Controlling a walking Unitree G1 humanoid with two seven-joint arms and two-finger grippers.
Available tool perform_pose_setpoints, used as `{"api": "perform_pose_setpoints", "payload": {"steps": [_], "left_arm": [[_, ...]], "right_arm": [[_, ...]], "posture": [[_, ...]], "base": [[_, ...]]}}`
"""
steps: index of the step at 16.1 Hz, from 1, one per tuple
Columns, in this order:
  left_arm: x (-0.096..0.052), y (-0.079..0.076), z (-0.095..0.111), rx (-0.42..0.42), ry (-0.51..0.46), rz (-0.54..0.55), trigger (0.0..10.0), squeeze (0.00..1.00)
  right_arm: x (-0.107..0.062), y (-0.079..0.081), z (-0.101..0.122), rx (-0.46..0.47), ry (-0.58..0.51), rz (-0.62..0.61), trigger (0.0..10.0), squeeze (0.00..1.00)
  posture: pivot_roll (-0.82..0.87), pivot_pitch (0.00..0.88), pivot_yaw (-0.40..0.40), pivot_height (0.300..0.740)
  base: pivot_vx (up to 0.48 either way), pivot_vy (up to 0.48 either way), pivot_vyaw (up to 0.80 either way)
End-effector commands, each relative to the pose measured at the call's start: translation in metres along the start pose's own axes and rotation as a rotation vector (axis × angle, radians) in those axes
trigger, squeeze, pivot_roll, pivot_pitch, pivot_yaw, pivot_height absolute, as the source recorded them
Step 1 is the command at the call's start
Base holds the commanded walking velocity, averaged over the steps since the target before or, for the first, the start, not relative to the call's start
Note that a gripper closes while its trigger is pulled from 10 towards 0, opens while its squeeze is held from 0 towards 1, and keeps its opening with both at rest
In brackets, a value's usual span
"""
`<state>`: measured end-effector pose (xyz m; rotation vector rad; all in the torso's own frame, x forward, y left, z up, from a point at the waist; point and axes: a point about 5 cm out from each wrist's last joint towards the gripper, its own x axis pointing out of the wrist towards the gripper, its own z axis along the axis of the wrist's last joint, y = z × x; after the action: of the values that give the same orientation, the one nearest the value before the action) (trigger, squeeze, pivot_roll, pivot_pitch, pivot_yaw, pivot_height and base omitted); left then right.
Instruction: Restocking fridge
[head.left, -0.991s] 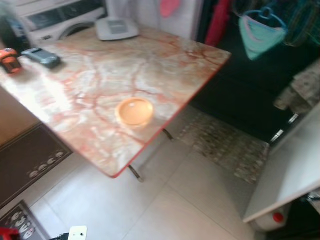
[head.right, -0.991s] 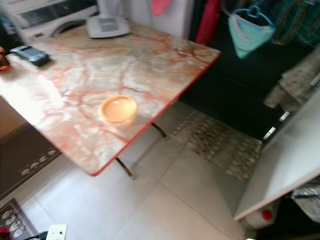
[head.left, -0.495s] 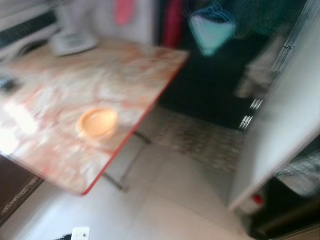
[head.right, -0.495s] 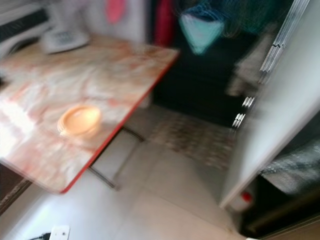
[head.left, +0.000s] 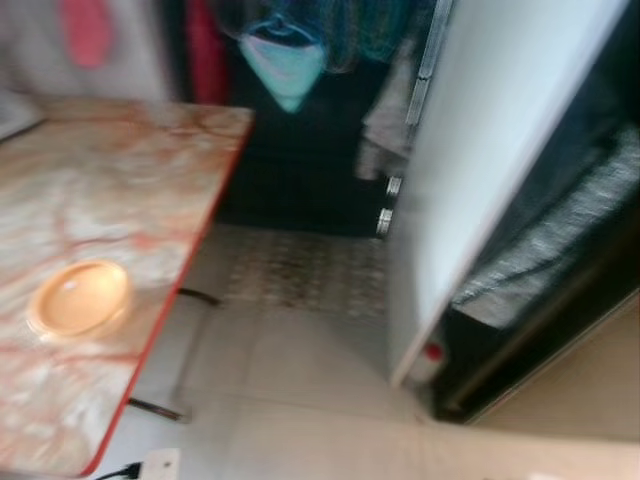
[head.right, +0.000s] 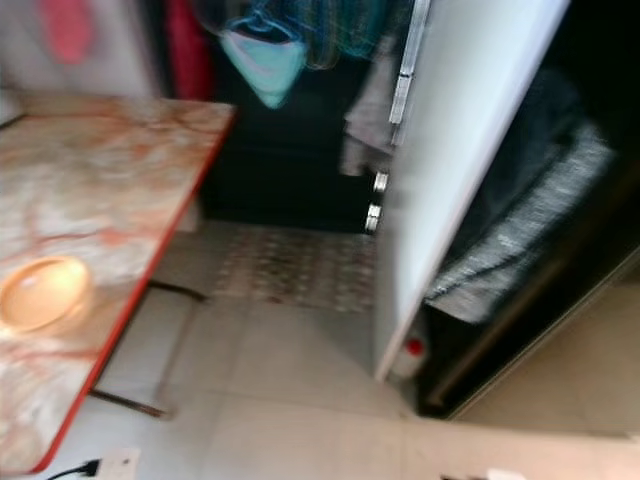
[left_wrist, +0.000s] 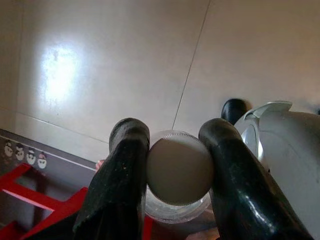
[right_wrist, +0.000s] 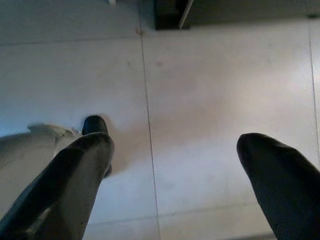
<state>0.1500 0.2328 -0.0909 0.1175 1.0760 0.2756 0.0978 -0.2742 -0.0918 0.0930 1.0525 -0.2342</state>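
Note:
In the left wrist view my left gripper (left_wrist: 176, 135) is shut on a clear bottle (left_wrist: 180, 172) with a pale round cap, held above the tiled floor. My right gripper (right_wrist: 175, 145) stands open over the floor tiles with nothing between its fingers. A white door (head.left: 500, 150) hangs open ahead on the right. Behind it lies a dark space with a blurred silvery bundle inside. A small red-capped bottle (head.left: 432, 352) sits at the foot of the door.
A marble-patterned table (head.left: 110, 170) with a red edge stands on the left, bearing an orange bowl (head.left: 80, 298). A patterned mat (head.left: 300, 272) lies on the floor between table and door. Clothes on a teal hanger (head.left: 285, 60) hang behind. A white power strip (head.left: 158, 464) shows at the bottom edge of the head views.
The whole view has swung to the right: the table and bowl slid to the left edge, and the open white door and the dark space behind it now stand in the right half.

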Motion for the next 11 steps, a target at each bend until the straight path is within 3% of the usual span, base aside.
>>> {"api": "perform_pose_setpoints", "payload": {"steps": [1,11], "left_arm": [[-0.0010,-0.0012,-0.0088,-0.011,0.030,-0.004,10.0,0.00],[-0.0018,0.0013,-0.0158,-0.017,0.047,-0.004,10.0,0.00]], "right_arm": [[-0.0031,-0.0061,-0.0088,-0.014,0.035,-0.014,10.0,0.00],[-0.0033,-0.0063,-0.0093,-0.018,0.037,-0.011,10.0,0.00]], "posture": [[0.10,0.085,0.001,0.740],[0.10,0.086,0.004,0.740]], "base": [[0.000,0.000,-0.78],[0.000,0.000,-0.78]]}}
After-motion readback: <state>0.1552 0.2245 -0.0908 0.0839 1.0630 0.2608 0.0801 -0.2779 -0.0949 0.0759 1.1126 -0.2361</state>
